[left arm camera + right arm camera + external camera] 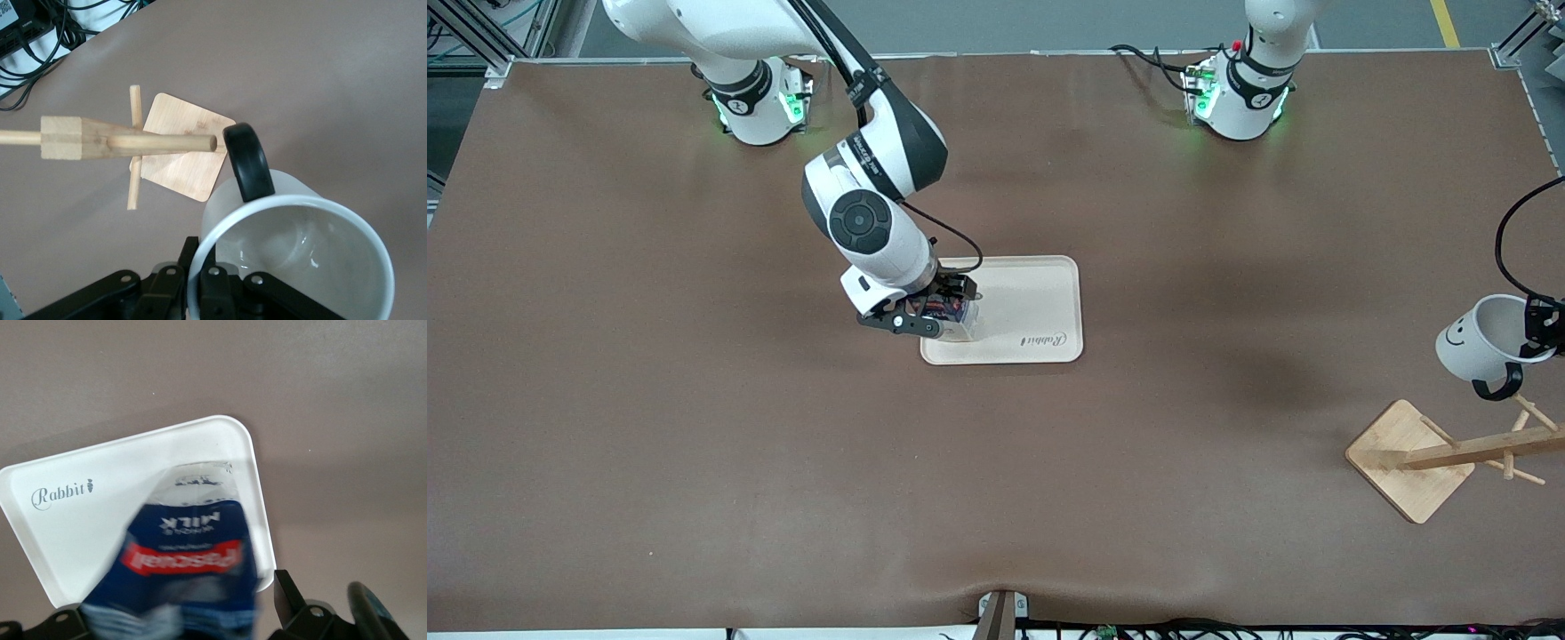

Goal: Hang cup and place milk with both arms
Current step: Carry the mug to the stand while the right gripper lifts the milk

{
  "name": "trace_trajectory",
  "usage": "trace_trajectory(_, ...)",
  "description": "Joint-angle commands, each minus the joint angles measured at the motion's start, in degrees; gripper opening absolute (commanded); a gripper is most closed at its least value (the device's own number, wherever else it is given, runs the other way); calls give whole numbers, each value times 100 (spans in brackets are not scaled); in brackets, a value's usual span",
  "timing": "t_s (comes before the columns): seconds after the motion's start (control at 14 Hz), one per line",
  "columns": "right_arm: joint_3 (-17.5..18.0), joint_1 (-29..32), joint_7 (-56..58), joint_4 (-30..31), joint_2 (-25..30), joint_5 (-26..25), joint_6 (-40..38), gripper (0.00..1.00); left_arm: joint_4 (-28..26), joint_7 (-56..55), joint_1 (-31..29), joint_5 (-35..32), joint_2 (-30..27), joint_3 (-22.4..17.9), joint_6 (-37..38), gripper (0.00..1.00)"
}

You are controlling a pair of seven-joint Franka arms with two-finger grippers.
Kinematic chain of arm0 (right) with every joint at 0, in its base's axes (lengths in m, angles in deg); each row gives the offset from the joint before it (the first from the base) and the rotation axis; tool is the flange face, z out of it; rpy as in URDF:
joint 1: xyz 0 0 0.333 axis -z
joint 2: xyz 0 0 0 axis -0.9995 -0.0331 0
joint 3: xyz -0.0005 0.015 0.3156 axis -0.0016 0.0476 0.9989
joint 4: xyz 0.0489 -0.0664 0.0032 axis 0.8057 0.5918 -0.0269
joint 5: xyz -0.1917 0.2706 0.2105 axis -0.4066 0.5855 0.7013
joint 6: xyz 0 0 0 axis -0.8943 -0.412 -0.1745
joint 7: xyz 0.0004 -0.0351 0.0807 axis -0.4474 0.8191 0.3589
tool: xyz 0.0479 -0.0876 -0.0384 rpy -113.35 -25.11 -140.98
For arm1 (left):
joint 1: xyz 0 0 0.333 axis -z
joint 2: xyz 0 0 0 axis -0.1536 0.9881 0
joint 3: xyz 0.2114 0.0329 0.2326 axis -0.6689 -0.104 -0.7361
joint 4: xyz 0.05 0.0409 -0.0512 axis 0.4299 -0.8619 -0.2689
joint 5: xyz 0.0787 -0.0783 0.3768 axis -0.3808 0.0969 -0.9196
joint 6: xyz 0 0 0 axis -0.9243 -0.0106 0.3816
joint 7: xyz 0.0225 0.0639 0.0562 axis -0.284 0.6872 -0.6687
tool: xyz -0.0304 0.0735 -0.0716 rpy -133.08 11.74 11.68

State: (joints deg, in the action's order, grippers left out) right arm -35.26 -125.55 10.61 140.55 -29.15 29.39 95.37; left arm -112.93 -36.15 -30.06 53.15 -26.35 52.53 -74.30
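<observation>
The milk (953, 318), a dark blue carton with a red label, stands on the white tray (1040, 302) at the end toward the right arm. My right gripper (934, 311) is open around it. In the right wrist view the milk (190, 560) fills the space between the jaws, and one finger (288, 597) stands a little apart from its side. My left gripper (1543, 333) is shut on the rim of the white smiley cup (1480, 342), which it holds tilted in the air over the wooden rack (1409, 458). In the left wrist view the cup's black handle (248, 163) is right at a peg's tip (200, 142).
The rack's square bamboo base (183, 143) sits near the table edge at the left arm's end, with several pegs sticking out from its post. The tray (80, 520) bears a "Rabbit" mark. Brown tabletop surrounds both.
</observation>
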Motion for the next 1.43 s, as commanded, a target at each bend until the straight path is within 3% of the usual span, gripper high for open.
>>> trace_trajectory(0.0,-5,-8,-52,-138,-56,-101,-40,100,236,297,-13,78,123,49,61,0)
trace_trajectory(0.14,-13,1,-52,-120,-56,-110,-5,100,271,342,-13,78,141,49,61,0)
trace_trajectory(0.21,-5,44,-52,-120,-56,-110,-49,56,306,351,-13,78,150,49,61,0)
trace_trajectory(0.29,-5,71,-78,-129,-56,-66,-66,34,315,351,-4,78,150,49,61,0)
trace_trajectory(0.57,-13,106,-61,-147,-30,-5,-128,30,473,447,5,61,299,49,61,0)
trace_trajectory(0.64,-13,193,-78,-164,5,13,-241,0,473,473,-4,61,317,49,61,0)
trace_trajectory(0.79,-13,334,-235,-548,49,275,-845,0,473,509,-13,61,361,49,61,0)
trace_trajectory(1.0,-22,886,-518,-1551,40,699,-2513,0,560,518,-21,61,449,41,53,0)
trace_trajectory(1.29,-40,1844,682,-1579,304,603,-3518,0,710,570,-30,43,563,32,53,0)
trace_trajectory(1.36,-40,2020,930,-1545,339,341,-3677,0,719,570,-30,34,607,32,53,0)
